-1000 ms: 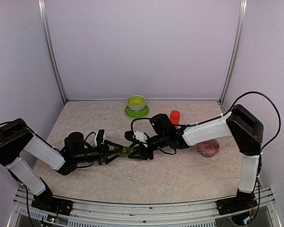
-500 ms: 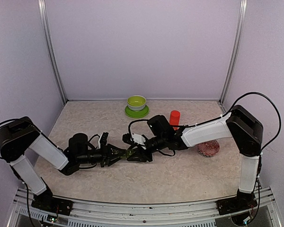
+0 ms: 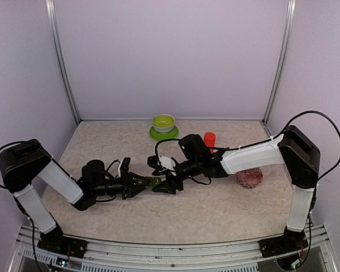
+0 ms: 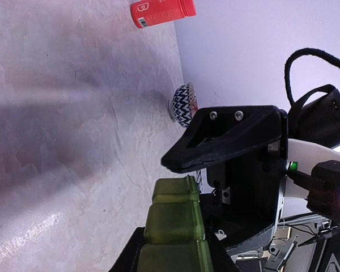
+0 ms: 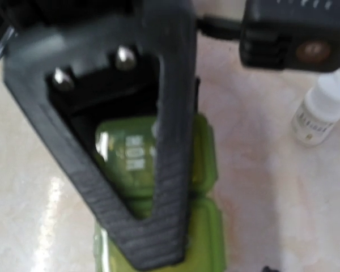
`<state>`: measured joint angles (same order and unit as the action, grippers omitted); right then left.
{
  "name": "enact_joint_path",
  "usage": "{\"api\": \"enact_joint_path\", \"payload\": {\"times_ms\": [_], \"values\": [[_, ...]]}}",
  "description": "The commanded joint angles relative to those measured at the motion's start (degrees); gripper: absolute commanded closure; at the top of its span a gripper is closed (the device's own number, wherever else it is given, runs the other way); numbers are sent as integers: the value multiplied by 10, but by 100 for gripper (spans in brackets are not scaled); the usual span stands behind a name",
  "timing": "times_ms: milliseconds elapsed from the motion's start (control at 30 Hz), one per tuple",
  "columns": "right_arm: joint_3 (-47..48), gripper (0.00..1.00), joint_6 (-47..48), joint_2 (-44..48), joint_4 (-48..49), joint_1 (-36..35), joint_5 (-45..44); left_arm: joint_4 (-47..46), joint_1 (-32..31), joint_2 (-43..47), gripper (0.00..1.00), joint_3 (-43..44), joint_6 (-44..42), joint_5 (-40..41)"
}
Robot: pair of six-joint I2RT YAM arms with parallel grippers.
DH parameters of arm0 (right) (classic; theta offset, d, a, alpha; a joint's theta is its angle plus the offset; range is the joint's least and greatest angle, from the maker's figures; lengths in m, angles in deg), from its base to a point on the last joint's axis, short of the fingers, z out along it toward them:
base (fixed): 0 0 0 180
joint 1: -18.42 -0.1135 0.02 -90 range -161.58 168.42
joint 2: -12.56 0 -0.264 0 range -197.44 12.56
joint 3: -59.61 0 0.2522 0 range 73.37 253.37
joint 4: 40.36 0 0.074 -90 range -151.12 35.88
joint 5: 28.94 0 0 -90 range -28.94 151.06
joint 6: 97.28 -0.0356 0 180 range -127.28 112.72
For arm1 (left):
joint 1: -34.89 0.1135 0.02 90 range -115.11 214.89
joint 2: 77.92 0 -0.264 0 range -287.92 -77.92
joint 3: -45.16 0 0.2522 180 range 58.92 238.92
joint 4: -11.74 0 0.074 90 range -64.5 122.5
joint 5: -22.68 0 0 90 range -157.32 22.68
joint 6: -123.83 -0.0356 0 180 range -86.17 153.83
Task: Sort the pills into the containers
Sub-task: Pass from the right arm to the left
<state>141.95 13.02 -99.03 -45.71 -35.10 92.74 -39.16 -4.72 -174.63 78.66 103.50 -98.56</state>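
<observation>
- I have the left gripper clamped on one end of the dark green plastic strip of three joined lidded compartments. It is mid-bench and points at the right arm.
- Right gripper: its open fingers are either side of the strip's far compartment. They are well apart, but I cannot tell its exact width.
- Red cylindrical plastic bottle is upright, right of centre, towards the back edge.
- Red-and-white patterned round bowl sits near the right edge.
- Lime-green round bowl sits on a matching saucer at the middle of the back edge.
- Small white plastic bottle stands near the strip (right wrist view only).
</observation>
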Motion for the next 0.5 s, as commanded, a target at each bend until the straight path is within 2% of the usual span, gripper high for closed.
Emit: {"api": "enact_joint_path", "payload": {"times_ms": [0, 233, 467], "values": [[-32, 30, 13, 50, 11, -5, -4, -41, -2, -3, 73, -4, 10, -16], [-165, 29, 75, 127, 123, -11, -36, -74, -7, -1, 73, -5, 29, -53], [-225, 26, 103, 168, 199, -43, -153, -72, -32, 1, 72, 3, 39, -58]]}}
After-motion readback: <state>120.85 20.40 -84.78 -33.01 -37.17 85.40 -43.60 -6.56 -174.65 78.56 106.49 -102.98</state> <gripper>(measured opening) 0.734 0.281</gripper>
